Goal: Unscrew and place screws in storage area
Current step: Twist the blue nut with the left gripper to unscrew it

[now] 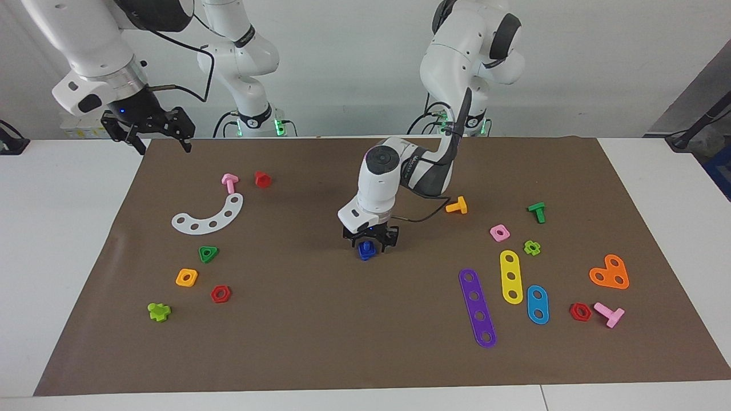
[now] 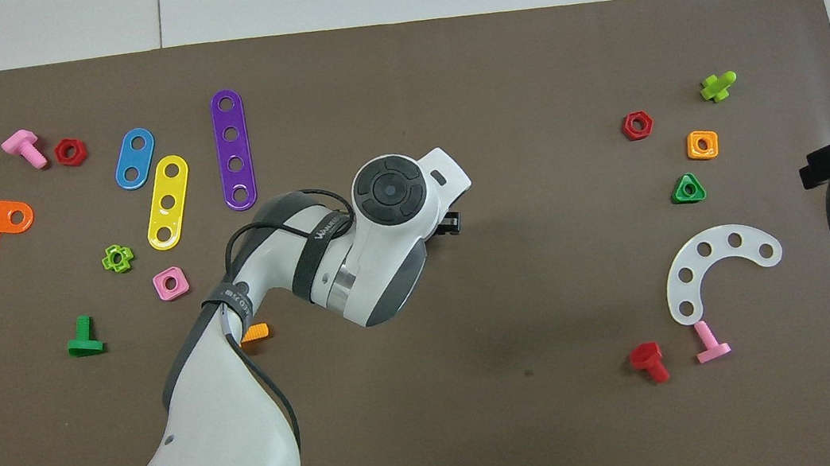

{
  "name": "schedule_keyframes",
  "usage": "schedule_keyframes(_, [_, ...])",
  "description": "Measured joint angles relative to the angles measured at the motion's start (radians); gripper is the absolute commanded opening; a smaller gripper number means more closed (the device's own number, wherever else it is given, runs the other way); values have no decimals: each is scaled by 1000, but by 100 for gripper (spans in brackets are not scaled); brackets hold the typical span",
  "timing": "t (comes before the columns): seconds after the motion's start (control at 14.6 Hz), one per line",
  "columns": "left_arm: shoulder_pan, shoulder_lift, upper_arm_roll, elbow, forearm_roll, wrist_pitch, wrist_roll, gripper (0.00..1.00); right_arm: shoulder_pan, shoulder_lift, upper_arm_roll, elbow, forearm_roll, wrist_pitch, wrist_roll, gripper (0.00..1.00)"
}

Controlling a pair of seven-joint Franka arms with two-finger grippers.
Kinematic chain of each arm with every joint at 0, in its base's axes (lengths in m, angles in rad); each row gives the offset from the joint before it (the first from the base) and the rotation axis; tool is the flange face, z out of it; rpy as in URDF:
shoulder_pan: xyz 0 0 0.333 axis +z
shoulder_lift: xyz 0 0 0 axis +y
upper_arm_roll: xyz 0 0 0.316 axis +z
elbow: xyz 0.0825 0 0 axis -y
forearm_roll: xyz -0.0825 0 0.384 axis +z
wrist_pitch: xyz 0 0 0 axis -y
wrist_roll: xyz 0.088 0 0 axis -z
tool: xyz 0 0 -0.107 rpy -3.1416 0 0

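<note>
One bit of writing shows: small white letters on a dark band (image 2: 320, 233) round the left arm (image 2: 231, 418), near its wrist. Too small to read for sure. No other words, nos. or signs.

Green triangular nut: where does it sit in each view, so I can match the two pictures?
Facing view: green triangular nut lies toward the picture's left side, beside the orange square nut, farther from the robots than the white arc.
Overhead view: it lies toward the right side, between the same two.
Shared landmark: the white arc.
</note>
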Motion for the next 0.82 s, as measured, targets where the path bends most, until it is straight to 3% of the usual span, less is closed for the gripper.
schedule_keyframes(0.82, [0,1,0,6,2,0,0,64,0,0,0,0,0,0,0,100])
